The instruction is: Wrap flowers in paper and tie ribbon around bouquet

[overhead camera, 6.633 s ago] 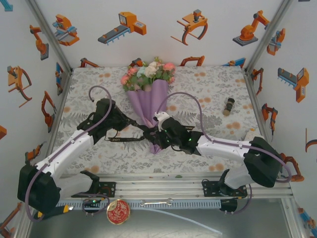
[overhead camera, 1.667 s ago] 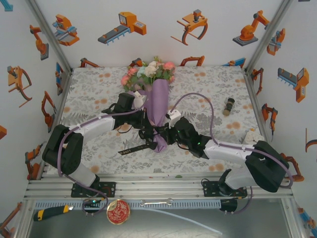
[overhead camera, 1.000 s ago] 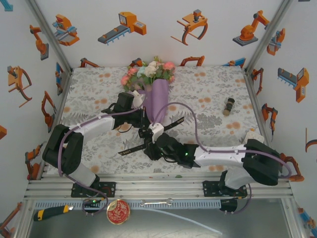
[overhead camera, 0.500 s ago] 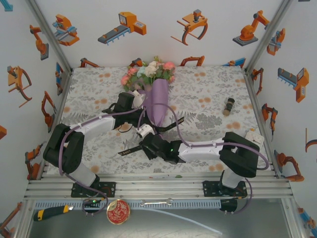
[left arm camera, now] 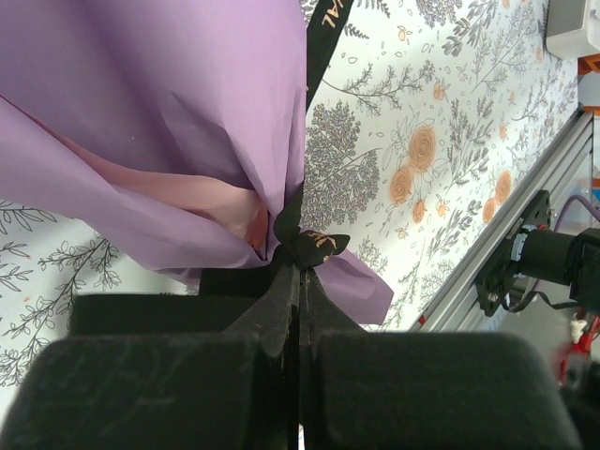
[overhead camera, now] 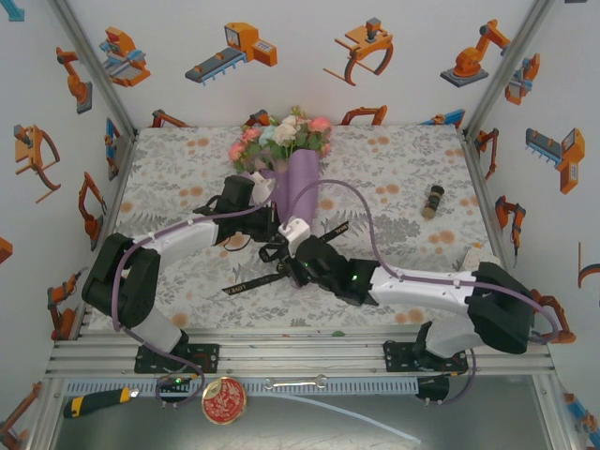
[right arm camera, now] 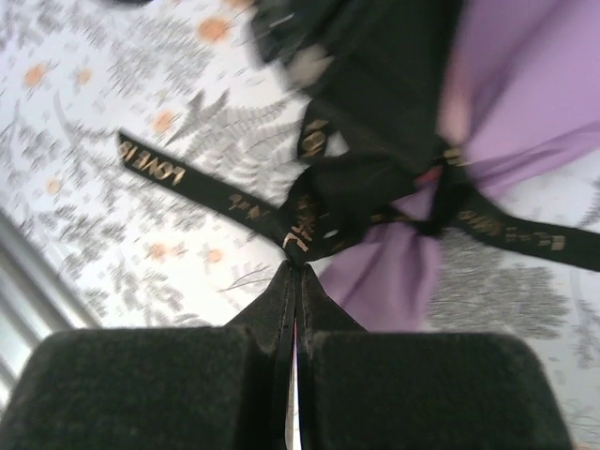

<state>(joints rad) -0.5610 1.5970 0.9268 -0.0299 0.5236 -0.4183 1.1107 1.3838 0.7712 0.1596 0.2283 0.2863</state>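
Nearest me, the right gripper (right arm camera: 295, 269) is clamped tight on the ribbon (right arm camera: 150, 164) just short of the knot (left arm camera: 311, 246), with one loose tail (overhead camera: 246, 282) trailing toward eight o'clock. Just beyond it, the left gripper (left arm camera: 300, 274) is pinched closed on the knot itself, at the waist of the paper (left arm camera: 169, 112). The bouquet (overhead camera: 302, 187) points to twelve o'clock, flowers (overhead camera: 281, 134) farthest. To cinch well, I'd draw the ends apart low and steady, without dragging the bouquet.

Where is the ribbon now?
Top view: the ribbon lies mid-table, wrapped around the bouquet's narrow near end, one tail trailing left, the other right.
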